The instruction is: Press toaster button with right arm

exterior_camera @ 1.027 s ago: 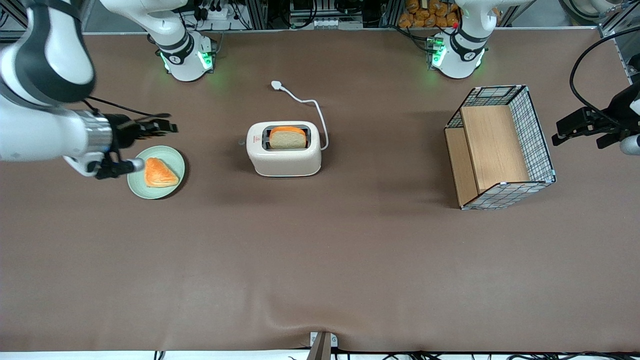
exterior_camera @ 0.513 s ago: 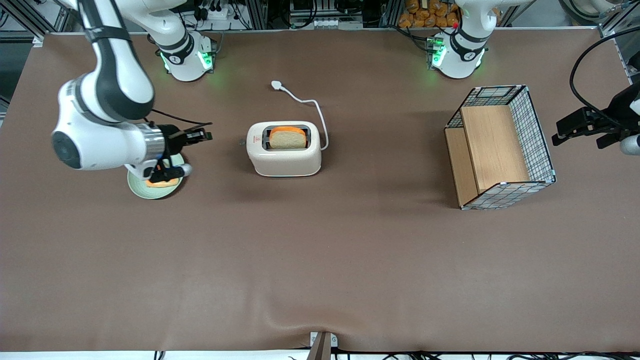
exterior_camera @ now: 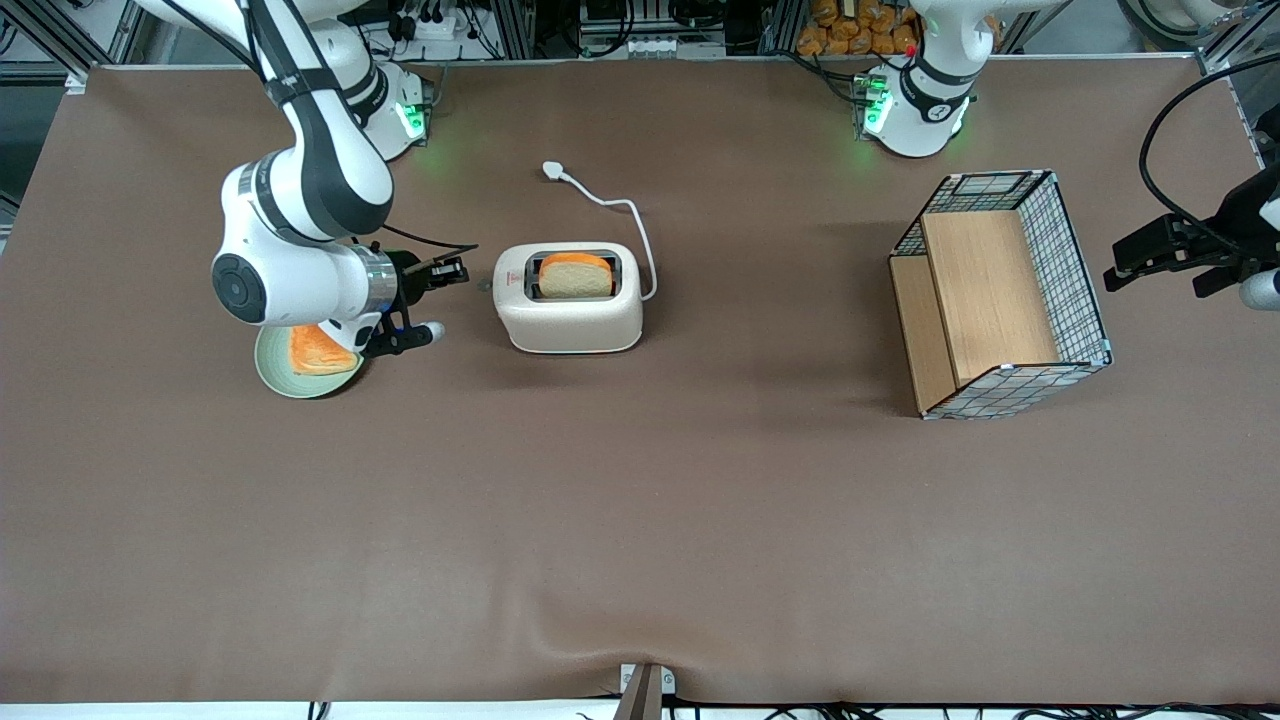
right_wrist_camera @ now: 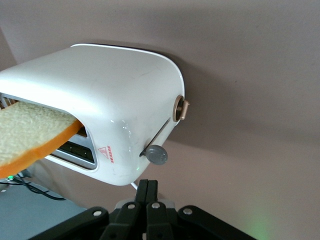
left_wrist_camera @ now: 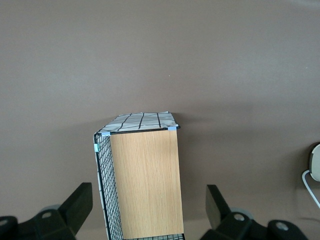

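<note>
The cream-white toaster (exterior_camera: 570, 322) stands mid-table with a bread slice (exterior_camera: 575, 275) sticking up from its slot. The toaster button (right_wrist_camera: 156, 155), a small grey knob, juts from the narrow end that faces the working arm; it also shows faintly as a toaster button (exterior_camera: 483, 285) in the front view. My right arm (exterior_camera: 300, 280) reaches steeply down toward that end. Its gripper (exterior_camera: 460, 270) is shut with nothing in it, a short gap from the knob. In the right wrist view the gripper (right_wrist_camera: 147, 184) points at the toaster (right_wrist_camera: 115, 95), just clear of the knob.
A green plate (exterior_camera: 285, 380) with an orange pastry (exterior_camera: 318, 352) lies under my wrist. A round beige dial (right_wrist_camera: 180, 109) sits on the same narrow end. The white cord (exterior_camera: 620, 205) trails farther from the front camera. A wire basket (exterior_camera: 1000, 290) stands toward the parked arm's end.
My right arm has swung from above the plate toward the toaster. The shut gripper now sits close to the toaster's narrow end. The toaster has not moved.
</note>
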You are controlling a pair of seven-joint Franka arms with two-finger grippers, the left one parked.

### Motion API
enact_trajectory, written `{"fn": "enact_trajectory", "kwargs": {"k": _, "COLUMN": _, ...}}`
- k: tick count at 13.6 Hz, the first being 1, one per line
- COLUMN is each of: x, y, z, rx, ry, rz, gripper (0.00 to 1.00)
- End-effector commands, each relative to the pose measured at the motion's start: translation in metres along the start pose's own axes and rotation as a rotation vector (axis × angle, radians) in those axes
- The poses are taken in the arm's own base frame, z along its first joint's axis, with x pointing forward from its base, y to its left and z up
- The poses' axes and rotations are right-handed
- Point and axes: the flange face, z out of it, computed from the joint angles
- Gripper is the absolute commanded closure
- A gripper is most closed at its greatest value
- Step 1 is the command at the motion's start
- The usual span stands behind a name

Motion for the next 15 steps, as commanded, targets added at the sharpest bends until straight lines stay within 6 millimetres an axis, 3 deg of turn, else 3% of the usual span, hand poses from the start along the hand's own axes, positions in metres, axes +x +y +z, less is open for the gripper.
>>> {"fn": "enact_trajectory", "kwargs": {"k": 1, "x": -0.007, "y": 0.003, "z": 0.001, "rx": 0.056, "ry": 0.039, "rz": -0.022, "gripper": 1.00}}
{"fn": "enact_trajectory", "kwargs": {"k": 9, "x": -0.010, "y": 0.021, "z": 0.027, "rx": 0.197, "ry": 0.074, "rz": -0.075, "gripper": 1.00}}
{"fn": "enact_trajectory", "kwargs": {"k": 15, "x": -0.007, "y": 0.036, "z": 0.024, "rx": 0.196, "ry": 0.104, "rz": -0.122, "gripper": 1.00}}
